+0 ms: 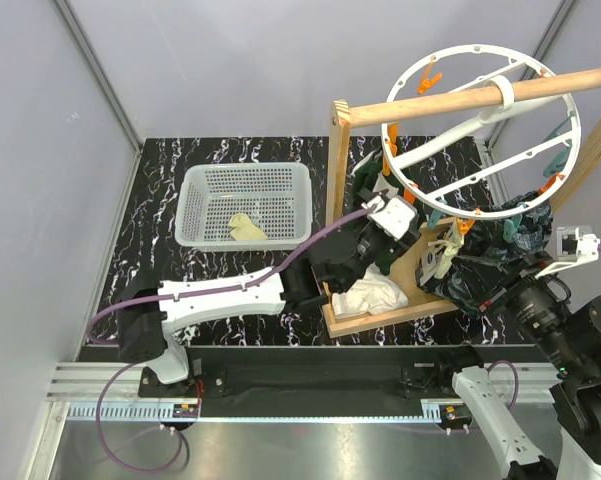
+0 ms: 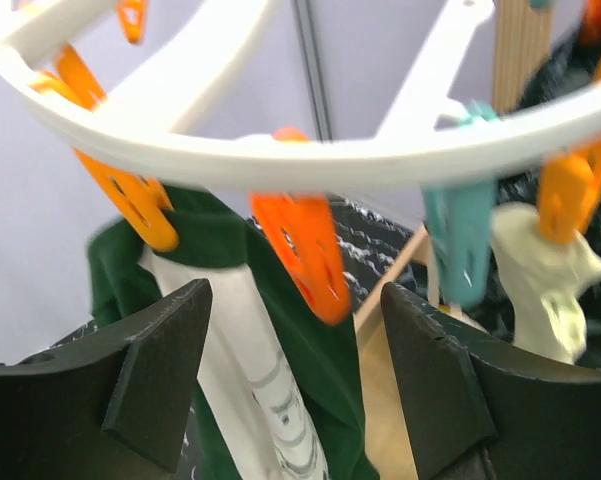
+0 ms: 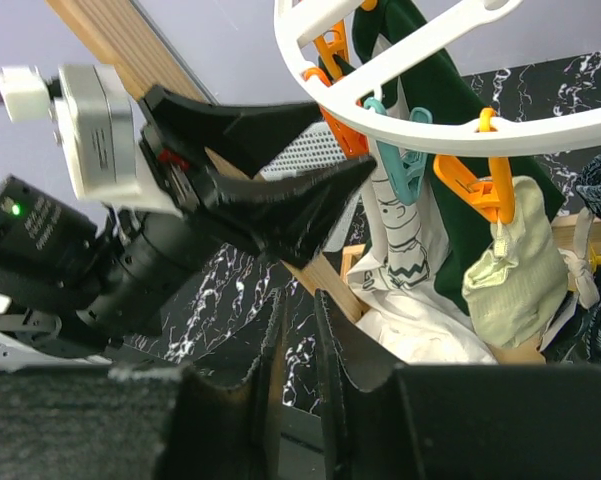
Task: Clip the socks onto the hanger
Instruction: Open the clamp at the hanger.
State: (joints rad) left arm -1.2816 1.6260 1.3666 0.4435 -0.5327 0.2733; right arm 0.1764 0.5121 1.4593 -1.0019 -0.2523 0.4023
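One sock (image 3: 505, 270) hangs pegged beyond my clenched right fingers (image 3: 355, 375); left fingers (image 2: 160, 370) released; overhead alone shows second sock (image 1: 246, 228) in basket (image 1: 242, 170).

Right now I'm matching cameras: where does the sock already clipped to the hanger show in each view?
Top external: sock right of centre, under the hanger.
Left wrist: sock at far right, under an orange peg.
Right wrist: sock lower right, under an orange peg.
Shared landmark: the hanger.

White mesh plastic basket (image 1: 195, 180) left on table (image 1: 160, 250), pale cream fabric sock (image 1: 246, 227) inside; round white plastic hanger (image 1: 420, 165) right, hung on wooden rod (image 1: 450, 100).
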